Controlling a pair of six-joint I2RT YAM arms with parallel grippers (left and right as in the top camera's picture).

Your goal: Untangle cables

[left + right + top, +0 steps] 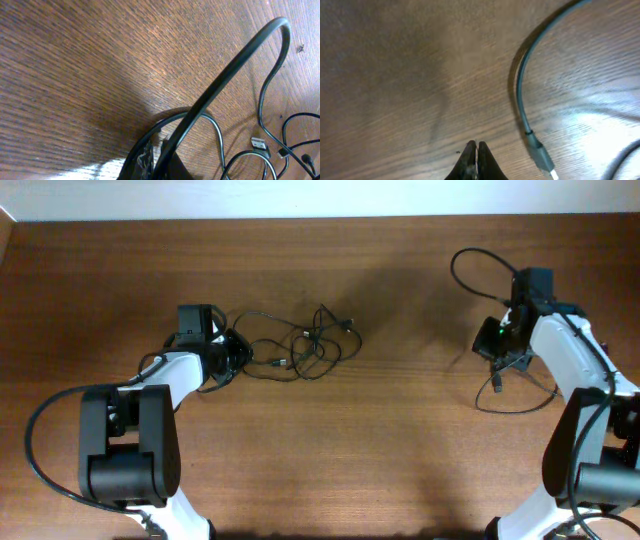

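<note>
The cables (300, 345) lie as a loose tangle of thin black loops left of the table's middle. My left gripper (240, 352) sits at the tangle's left edge. In the left wrist view it (161, 140) is shut on one black cable (235, 70), which arches up and away from the jaws. A silver plug end (260, 145) lies among the loops to the right. My right gripper (492, 352) is far to the right. Seen from the right wrist, it (476, 146) is shut and holds nothing. A separate cable (520, 90) with a plug end (541, 157) lies beside it.
The separate thin cable (497, 383) curves around the right arm on the wooden table (400, 440). The table's back edge (320, 218) meets a white wall. Both arm bases stand at the front corners.
</note>
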